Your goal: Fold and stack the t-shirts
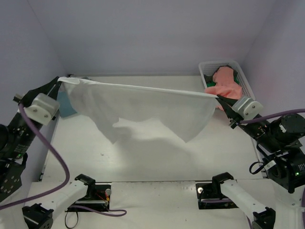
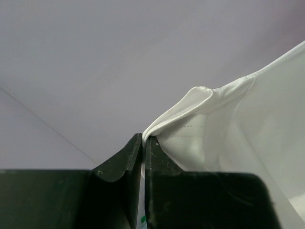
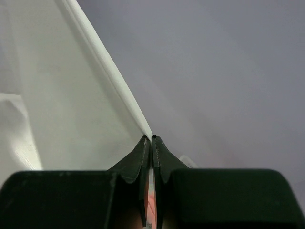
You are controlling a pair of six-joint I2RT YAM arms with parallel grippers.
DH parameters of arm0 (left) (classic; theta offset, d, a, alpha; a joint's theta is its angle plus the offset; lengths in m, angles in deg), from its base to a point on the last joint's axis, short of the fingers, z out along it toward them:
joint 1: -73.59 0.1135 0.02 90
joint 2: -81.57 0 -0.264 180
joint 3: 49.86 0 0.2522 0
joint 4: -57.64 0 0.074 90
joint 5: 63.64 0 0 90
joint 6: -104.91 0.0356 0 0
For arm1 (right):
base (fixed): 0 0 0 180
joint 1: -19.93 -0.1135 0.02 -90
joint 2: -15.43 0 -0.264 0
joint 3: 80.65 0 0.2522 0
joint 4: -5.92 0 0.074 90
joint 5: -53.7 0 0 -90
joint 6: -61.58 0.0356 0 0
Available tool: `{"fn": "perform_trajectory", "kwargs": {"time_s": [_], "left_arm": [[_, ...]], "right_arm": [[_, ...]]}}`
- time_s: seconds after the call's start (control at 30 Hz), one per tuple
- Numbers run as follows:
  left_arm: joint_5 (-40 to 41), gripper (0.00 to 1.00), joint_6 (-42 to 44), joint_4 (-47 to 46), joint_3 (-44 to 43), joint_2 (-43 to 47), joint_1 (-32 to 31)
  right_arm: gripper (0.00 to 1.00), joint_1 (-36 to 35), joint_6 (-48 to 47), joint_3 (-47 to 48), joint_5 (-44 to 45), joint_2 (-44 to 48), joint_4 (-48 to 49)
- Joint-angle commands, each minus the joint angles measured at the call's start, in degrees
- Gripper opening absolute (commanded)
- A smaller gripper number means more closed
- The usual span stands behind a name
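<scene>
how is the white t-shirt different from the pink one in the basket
Colour: the white t-shirt is plain white, the pink t-shirt salmon. Pose: the white t-shirt hangs stretched wide in the air, the pink t-shirt lies bunched in the basket. Grip: the left gripper and right gripper are shut on the white t-shirt's top edge; nothing holds the pink t-shirt. Both are soft cloth, neither folded yet.

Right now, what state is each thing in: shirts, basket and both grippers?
white t-shirt: lifted, stretched out in the air, unfolded.
left gripper: jaws shut on white t-shirt.
right gripper: jaws shut on white t-shirt.
basket: upright, holding clothes.
pink t-shirt: crumpled in the basket.
light blue t-shirt: lying far left, mostly hidden.
</scene>
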Motion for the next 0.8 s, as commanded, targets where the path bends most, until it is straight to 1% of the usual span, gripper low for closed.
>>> {"fn": "perform_trajectory", "kwargs": {"time_s": [0.0, 0.1, 0.2, 0.23, 0.27, 0.3, 0.4, 0.53, 0.6, 0.63, 0.67, 0.7, 0.77], "left_arm": [[1.1, 0.00, -1.3, -0.9, -1.9, -0.2, 1.0], [0.6, 0.00, -1.3, 0.4, -1.3, -0.5, 1.0], [-0.7, 0.00, -1.1, 0.9, 2.2, -0.7, 1.0], [-2.3, 0.00, -0.6, 0.4, 6.7, -1.0, 1.0], [-2.4, 0.00, -0.6, 0.4, 6.7, -1.0, 1.0], [-3.4, 0.00, -0.1, 0.4, 9.9, -1.4, 1.0], [-4.7, 0.00, 1.1, 0.5, 14.7, -4.0, 1.0], [-5.7, 0.00, 3.2, -5.2, 25.8, -9.1, 1.0], [-6.1, 0.00, 3.4, -7.2, 27.5, -11.9, 1.0], [-6.3, 0.00, 3.7, -8.2, 28.9, -15.0, 1.1], [-6.2, 0.00, 4.1, -9.9, 30.0, -16.5, 1.1], [-5.8, 0.00, 4.1, -14.1, 31.0, -17.9, 1.2], [-5.8, 0.00, 4.3, -16.7, 31.6, -23.2, 1.5]], "right_arm": [[0.00, 1.2, 0.9, -0.6, 1.0, -1.0, 1.9], [0.00, 0.5, -0.1, -0.8, 1.6, -1.6, 1.9], [0.00, -0.1, -2.0, -1.6, 2.9, -2.7, 2.0], [0.00, -0.6, -3.4, -3.3, 4.2, -3.6, 2.0], [0.00, -0.6, -3.4, -4.0, 4.3, -3.8, 2.0], [0.00, -0.8, -3.8, -4.7, 4.8, -4.2, 2.1], [0.00, -1.1, -5.7, -8.5, 5.5, -5.9, 2.1], [0.00, -1.4, -8.4, -14.6, 4.8, -10.4, 2.3], [0.00, -1.4, -9.7, -17.4, 4.3, -12.5, 2.6], [0.00, -1.4, -10.2, -18.2, 4.3, -14.7, 3.0], [0.00, -1.3, -11.2, -19.3, 4.6, -15.9, 4.0], [0.00, -1.3, -11.5, -19.7, 5.5, -17.3, 4.6], [0.00, -0.4, -12.4, -20.2, 5.7, -21.2, 6.5]]}}
